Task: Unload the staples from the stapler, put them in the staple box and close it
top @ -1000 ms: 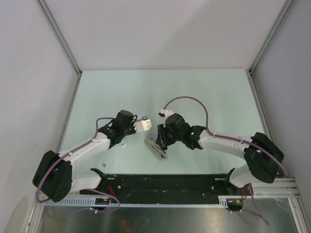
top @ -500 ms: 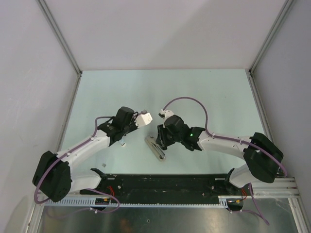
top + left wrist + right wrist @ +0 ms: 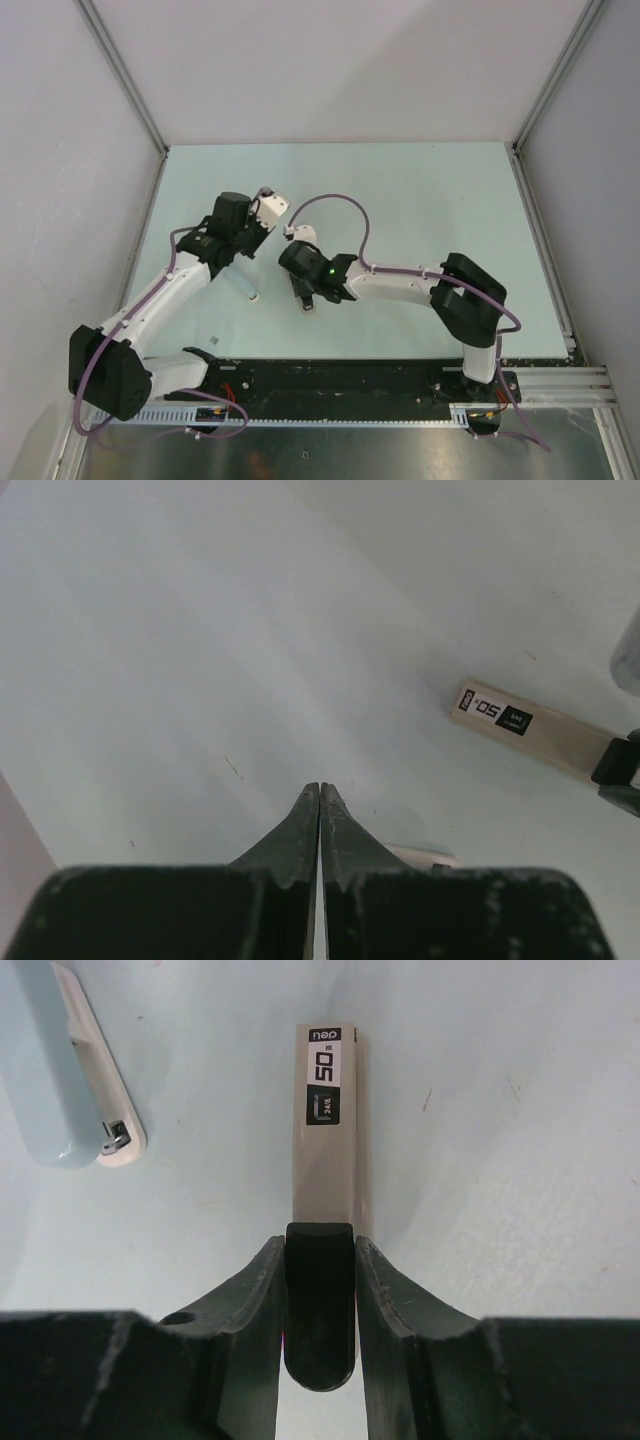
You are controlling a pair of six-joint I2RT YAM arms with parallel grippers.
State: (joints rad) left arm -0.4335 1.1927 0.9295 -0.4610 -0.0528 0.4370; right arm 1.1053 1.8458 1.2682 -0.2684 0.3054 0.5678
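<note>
Stapler point(image 3: 62, 1080) lies beside the beige bar point(image 3: 325, 1140), edges apart; right gripper point(image 3: 320, 1252) clamps the bar's black end; left gripper point(image 3: 320, 792) pressed shut.

Bright, even overhead light, soft faint shadows; wrist views blur at their near edges.

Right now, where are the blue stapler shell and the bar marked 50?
blue stapler shell point(image 3: 40, 1070): right wrist view, on its pale-blue side.
bar marked 50 point(image 3: 325, 1175): right wrist view, on its beige middle.
</note>
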